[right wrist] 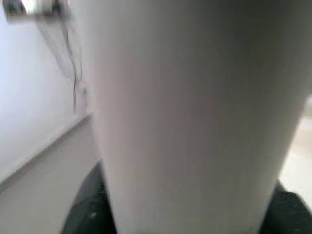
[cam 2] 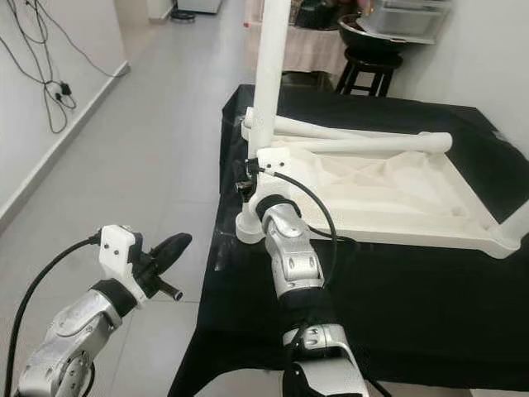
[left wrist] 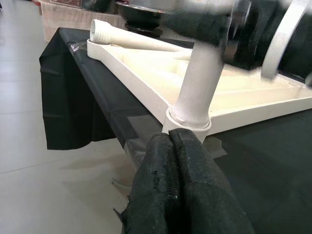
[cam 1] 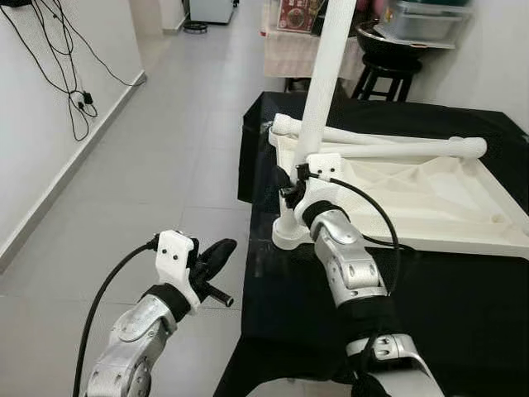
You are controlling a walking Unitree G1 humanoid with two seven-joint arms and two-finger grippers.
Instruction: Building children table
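A white children's table top (cam 1: 430, 207) lies upside down on a black-covered surface (cam 1: 463, 306). One white leg (cam 1: 326, 83) stands upright in the near left corner socket (cam 1: 289, 236). My right gripper (cam 1: 288, 188) is shut on this leg just above the socket; in the right wrist view the leg (right wrist: 195, 117) is pressed close between the fingers. Two loose legs (cam 1: 397, 150) lie across the top's far side. My left gripper (cam 1: 216, 256) hovers over the floor left of the black surface, shut on nothing, its fingers (left wrist: 170, 185) pointing toward the socket (left wrist: 187, 119).
Grey tiled floor (cam 1: 165, 165) stretches to the left, along a white wall with hanging black cables (cam 1: 74, 99). Behind the black surface stand a black stool (cam 1: 388, 78) and a cloth-covered table (cam 1: 289, 54) with a grey bin (cam 1: 426, 21).
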